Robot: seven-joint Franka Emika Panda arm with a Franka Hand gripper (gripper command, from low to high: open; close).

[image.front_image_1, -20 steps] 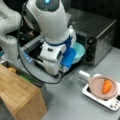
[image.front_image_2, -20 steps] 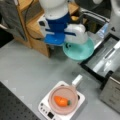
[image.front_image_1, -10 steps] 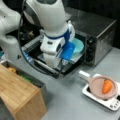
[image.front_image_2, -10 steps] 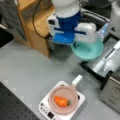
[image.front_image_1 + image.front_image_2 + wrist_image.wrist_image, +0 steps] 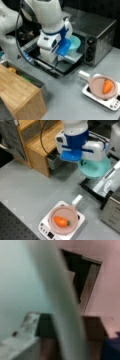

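Observation:
My gripper (image 5: 67, 49) is shut on the rim of a teal bowl (image 5: 75, 42), holding it over the open door and pulled-out tray (image 5: 72, 58) of a toaster oven (image 5: 100, 37). In a front view the bowl (image 5: 95, 167) hangs just below the blue and white hand, with the gripper (image 5: 82, 163) at its left rim. The wrist view is filled by the bowl's pale inside (image 5: 20, 277) and its rim (image 5: 61, 305) running down the middle. A dark fingertip shows at the bowl's left rim in one front view.
A pink pan (image 5: 103, 87) with a carrot (image 5: 107, 86) stands on a white scale-like base (image 5: 111, 103) at a front view's lower right; the carrot (image 5: 61, 221) shows again in the pan (image 5: 63, 220). A wooden cabinet (image 5: 20, 97) stands at lower left, also the cabinet (image 5: 37, 142).
The hand has carried the teal bowl further toward the oven opening, up and to the right in a front view. The pan and carrot have not moved.

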